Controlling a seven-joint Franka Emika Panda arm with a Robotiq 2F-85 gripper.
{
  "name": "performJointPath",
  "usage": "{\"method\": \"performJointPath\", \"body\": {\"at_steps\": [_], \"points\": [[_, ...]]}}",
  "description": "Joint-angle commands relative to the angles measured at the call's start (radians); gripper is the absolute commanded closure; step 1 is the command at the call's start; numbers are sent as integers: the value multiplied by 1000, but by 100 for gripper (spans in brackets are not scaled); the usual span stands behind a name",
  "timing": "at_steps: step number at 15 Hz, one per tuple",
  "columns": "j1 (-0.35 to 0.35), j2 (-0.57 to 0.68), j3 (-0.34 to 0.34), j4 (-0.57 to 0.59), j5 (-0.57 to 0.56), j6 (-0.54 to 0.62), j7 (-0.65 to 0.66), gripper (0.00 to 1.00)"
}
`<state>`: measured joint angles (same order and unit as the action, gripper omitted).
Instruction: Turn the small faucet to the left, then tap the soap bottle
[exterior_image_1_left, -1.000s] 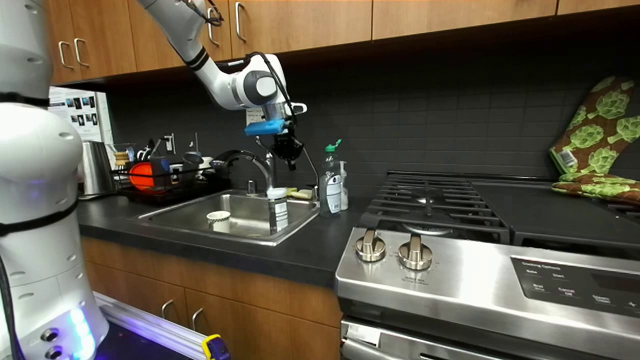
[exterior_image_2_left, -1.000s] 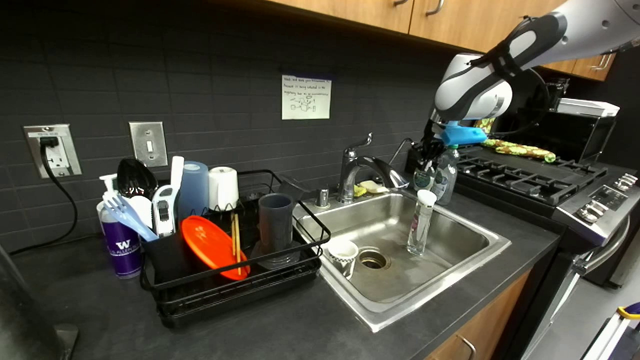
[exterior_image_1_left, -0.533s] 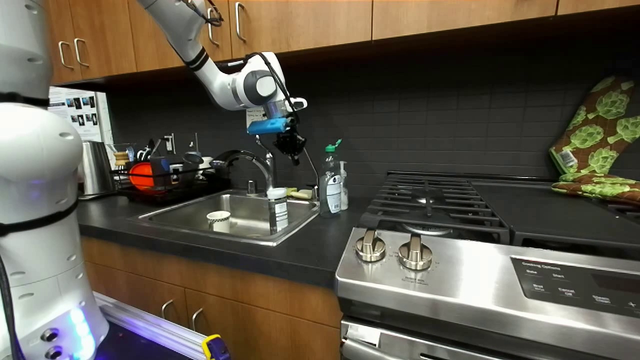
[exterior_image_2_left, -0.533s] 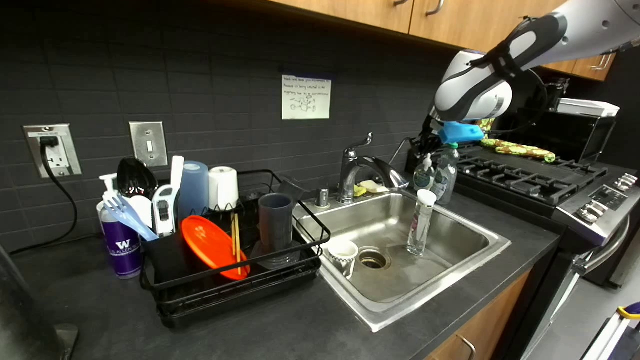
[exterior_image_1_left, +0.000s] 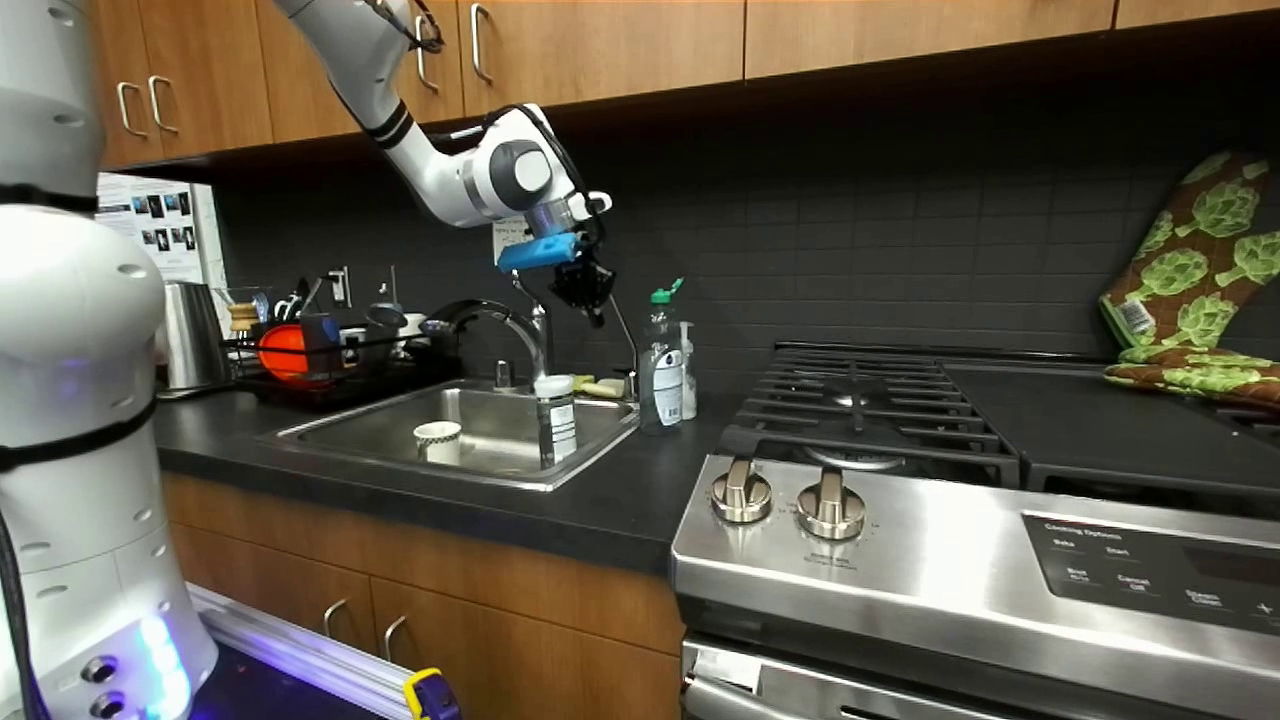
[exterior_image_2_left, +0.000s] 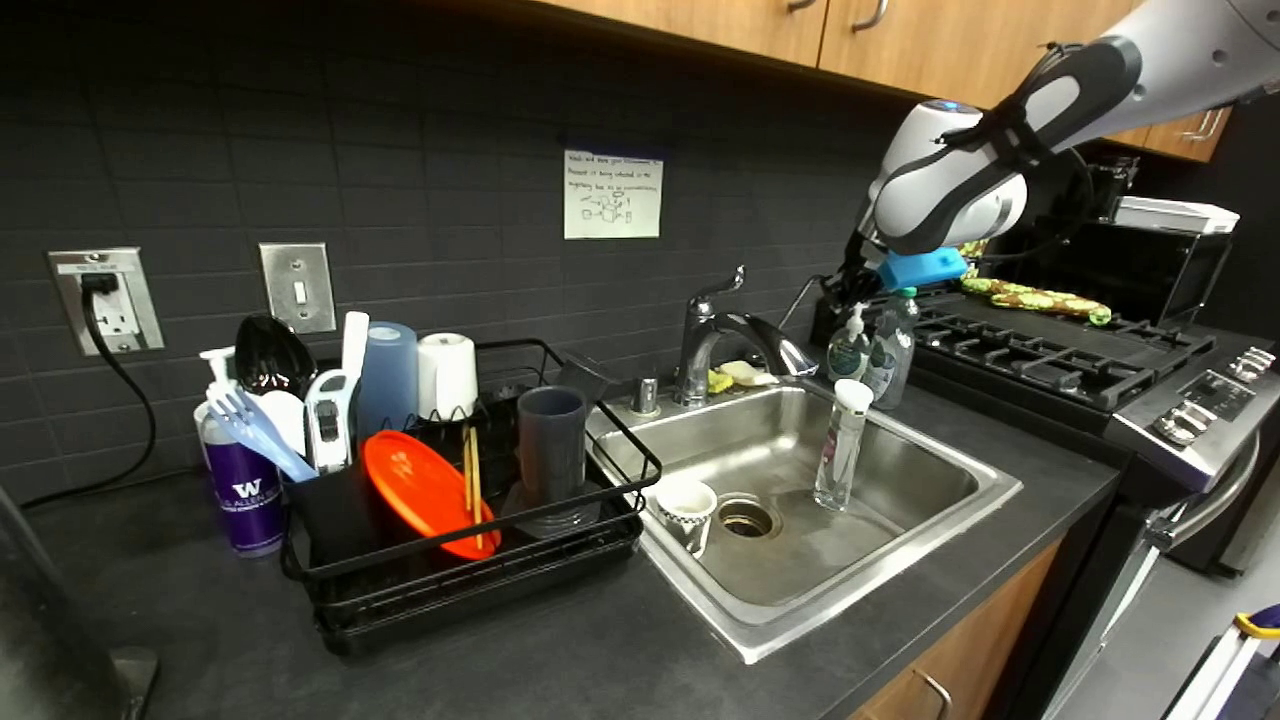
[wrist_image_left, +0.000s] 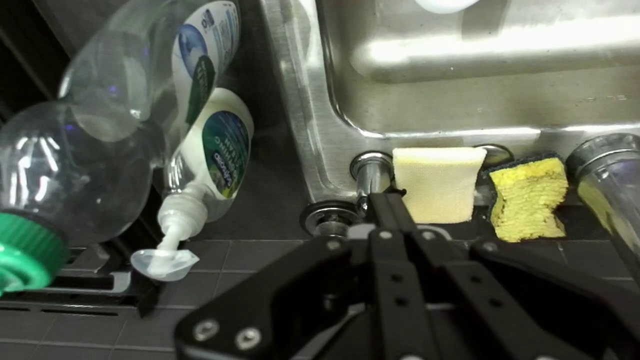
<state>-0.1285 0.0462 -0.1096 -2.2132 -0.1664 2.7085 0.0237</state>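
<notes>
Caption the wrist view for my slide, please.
Closed fingers point toward the sink, with a green-capped bottle and a pump bottle at picture left and a yellow sponge at picture right.

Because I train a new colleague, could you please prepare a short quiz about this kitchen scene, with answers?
1. Choose: Which stands beside the tall green-capped clear plastic bottle? A) red oval plate; B) white plastic pump bottle; C) black round ladle.
2. True or false: The thin silvery metal faucet stands between the large arched chrome faucet and the clear bottle.
3. Fill in: The white checker-rimmed round cup sits inside the ____.
Key: 1. B. 2. True. 3. Grey metal sink.
</notes>
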Motion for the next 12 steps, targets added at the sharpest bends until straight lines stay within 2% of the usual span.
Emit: {"method": "performJointPath", "body": {"at_steps": [1,7,12], "points": [[1,-4,-22,-4,-83,4,48,100],[-5,-16,-21,3,-31,-120,-52,100],[-11,-19,-22,-6,11,-90,-72,100]]}}
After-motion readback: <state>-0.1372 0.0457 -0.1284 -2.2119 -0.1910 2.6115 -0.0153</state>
